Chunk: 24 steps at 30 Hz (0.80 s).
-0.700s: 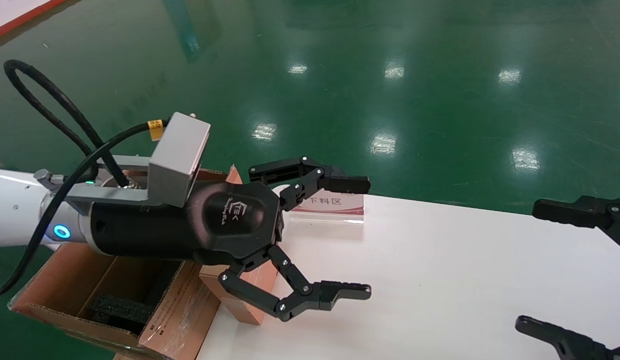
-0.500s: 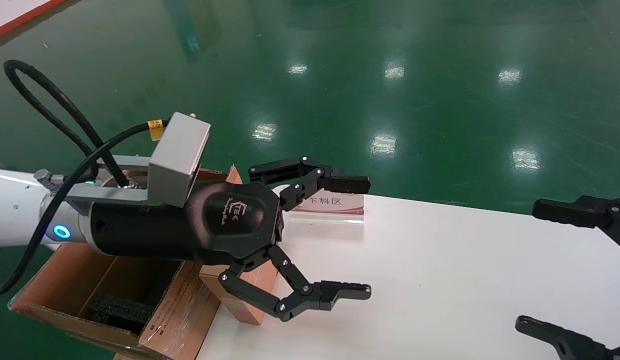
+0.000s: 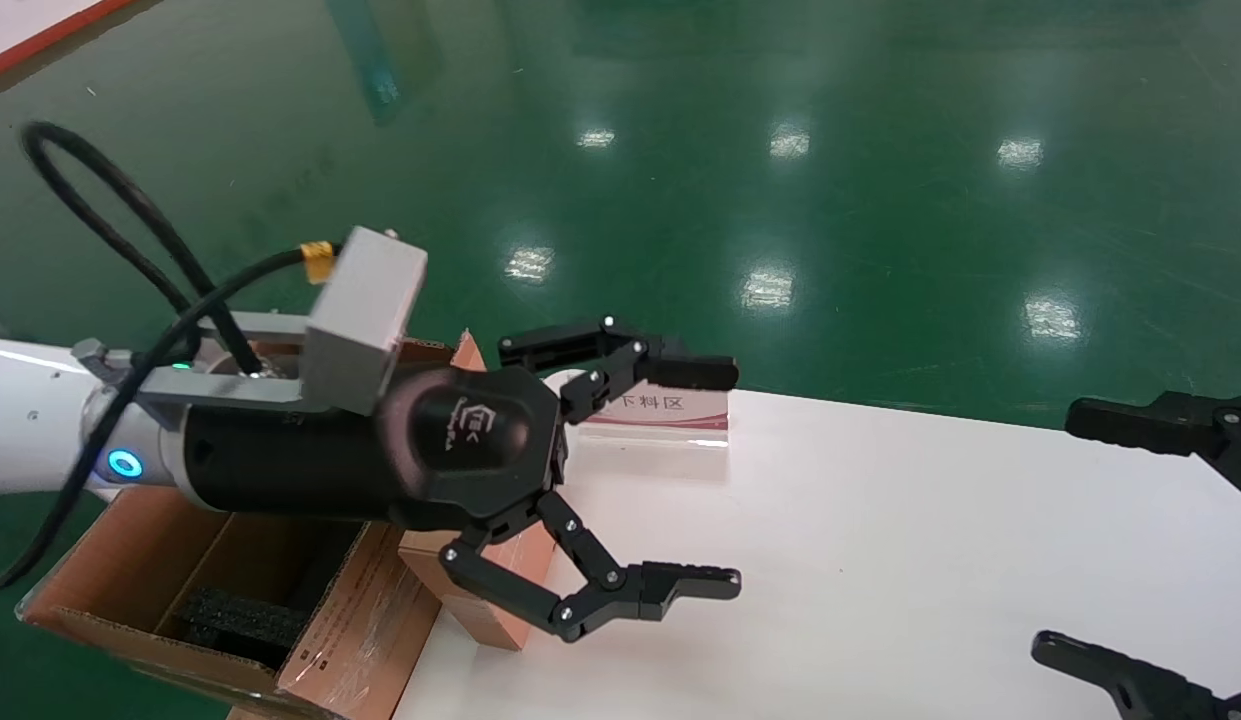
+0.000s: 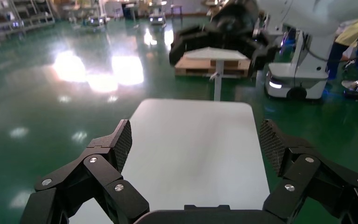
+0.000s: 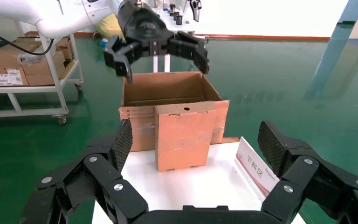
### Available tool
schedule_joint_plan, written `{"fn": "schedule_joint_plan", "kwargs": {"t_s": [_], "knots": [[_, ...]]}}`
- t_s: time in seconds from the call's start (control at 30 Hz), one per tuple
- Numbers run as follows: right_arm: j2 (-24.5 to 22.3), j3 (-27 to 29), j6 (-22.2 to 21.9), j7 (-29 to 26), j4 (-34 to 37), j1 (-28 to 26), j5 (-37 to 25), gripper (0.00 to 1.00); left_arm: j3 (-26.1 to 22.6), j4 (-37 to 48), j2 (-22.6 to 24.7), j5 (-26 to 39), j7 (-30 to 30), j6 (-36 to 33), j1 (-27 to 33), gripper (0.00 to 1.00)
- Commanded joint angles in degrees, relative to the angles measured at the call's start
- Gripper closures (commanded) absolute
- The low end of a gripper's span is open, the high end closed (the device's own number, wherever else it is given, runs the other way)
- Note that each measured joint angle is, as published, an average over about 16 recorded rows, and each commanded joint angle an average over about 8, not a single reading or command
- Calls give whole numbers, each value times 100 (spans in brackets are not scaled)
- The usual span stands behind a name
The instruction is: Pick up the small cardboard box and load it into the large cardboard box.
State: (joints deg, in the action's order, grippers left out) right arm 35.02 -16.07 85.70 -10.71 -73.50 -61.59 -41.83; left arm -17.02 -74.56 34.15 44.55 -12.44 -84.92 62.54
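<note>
The small cardboard box (image 5: 184, 135) stands upright at the left end of the white table (image 3: 880, 560), a round hole in its top flap. In the head view only its lower part (image 3: 485, 622) shows under my left gripper (image 3: 722, 475), which hovers above it, open and empty, pointing along the table. The large cardboard box (image 3: 110, 560) sits open just beyond the table's left end, with black foam (image 3: 240, 615) inside and a taped flap; in the right wrist view it (image 5: 168, 91) stands right behind the small box. My right gripper (image 3: 1065, 530) is open and empty at the right edge.
A small red and white sign (image 3: 670, 415) stands on the table's far edge near the small box; it also shows in the right wrist view (image 5: 256, 168). Green floor surrounds the table. A cart with cartons (image 5: 23, 70) stands far off.
My left wrist has shifted slightly and its cable loop has swayed. The left gripper stays open above the small box. The right arm has not moved.
</note>
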Motion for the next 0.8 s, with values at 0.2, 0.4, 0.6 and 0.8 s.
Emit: {"fn": "schedule_joint_plan", "kwargs": {"t_s": [0.2,0.4,0.6,0.8], "knots": [[0,-3,1,2,3,-2,1,0,-281,-181,-140,700,-417,71,357,0],[-1,-6,0,4,3,-3,3,0,-808,-235,-86,1793,-1065,-173,1165,0],[-2,-9,-1,5,3,-4,5,0,-1486,-239,108,2872,-1821,-460,2083,0],[-3,-11,-2,6,3,-4,7,0,-2481,-245,286,3586,-2633,-597,3021,0]]}}
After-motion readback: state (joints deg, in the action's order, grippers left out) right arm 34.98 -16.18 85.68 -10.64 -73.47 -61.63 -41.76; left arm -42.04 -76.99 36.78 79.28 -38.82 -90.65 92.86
